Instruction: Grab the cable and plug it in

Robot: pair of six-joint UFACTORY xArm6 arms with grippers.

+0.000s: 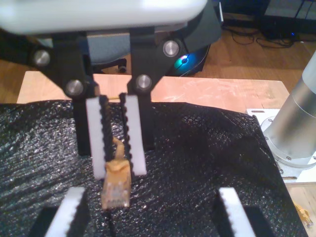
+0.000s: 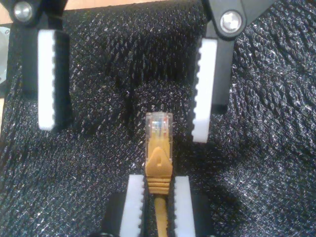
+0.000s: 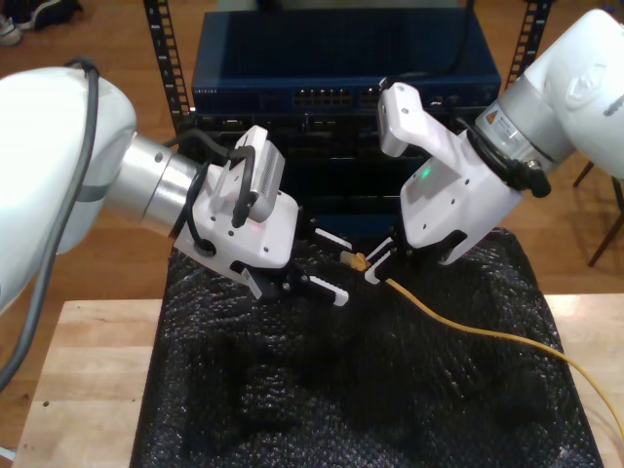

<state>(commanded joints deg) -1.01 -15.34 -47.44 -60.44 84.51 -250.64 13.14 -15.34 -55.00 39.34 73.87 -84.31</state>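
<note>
Cable (image 2: pixel 158 148): thin yellow-orange cord, ribbed boot, small clear plastic plug with fine contacts at its tip. My second claw (image 2: pixel 157 181) clamps the boot between white toothed pads, plug sticking out forward above the mat (image 3: pixel 244 390), a black, crinkled, glossy sheet. My first claw (image 1: pixel 150 193) faces the plug, spread wide, touching nothing. Pale wooden desk (image 3: pixel 88 370) under the mat. Blue rack unit (image 3: pixel 341 58) behind, a row of ports on its front.

Exterior view high and frontal, facing the dark blue rack unit (image 3: pixel 346 73); both wrist views close, facing each other, sharing the yellow-orange cable's clear plug (image 1: pixel 116 190) (image 2: pixel 159 126) (image 3: pixel 358 259).
</note>
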